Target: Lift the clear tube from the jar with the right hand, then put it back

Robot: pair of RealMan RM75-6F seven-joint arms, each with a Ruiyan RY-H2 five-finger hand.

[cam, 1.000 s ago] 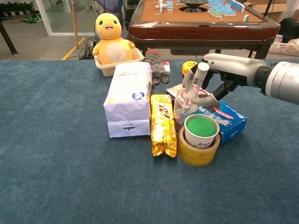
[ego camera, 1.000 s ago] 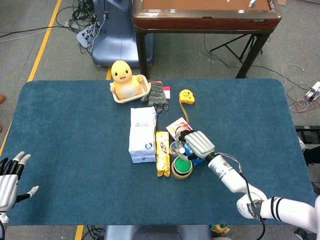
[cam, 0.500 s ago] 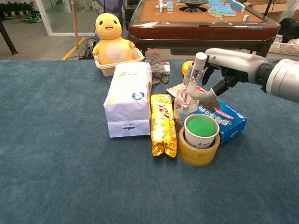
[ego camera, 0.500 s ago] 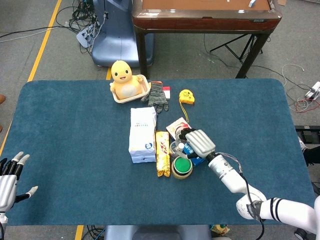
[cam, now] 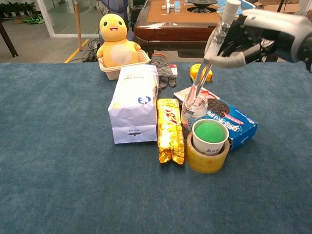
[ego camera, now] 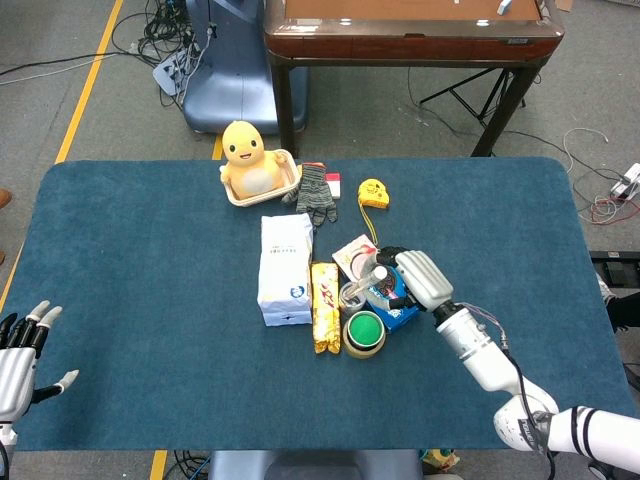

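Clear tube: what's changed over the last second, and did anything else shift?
The right hand has closed on the clear tube, risen and drawn the tube up out of the jar; the tube now tilts, its lower end about at the jar's mouth. The jar, white bag, snack packet, green-topped cup and tape roll stayed put. The left hand remains open at the table's edge.
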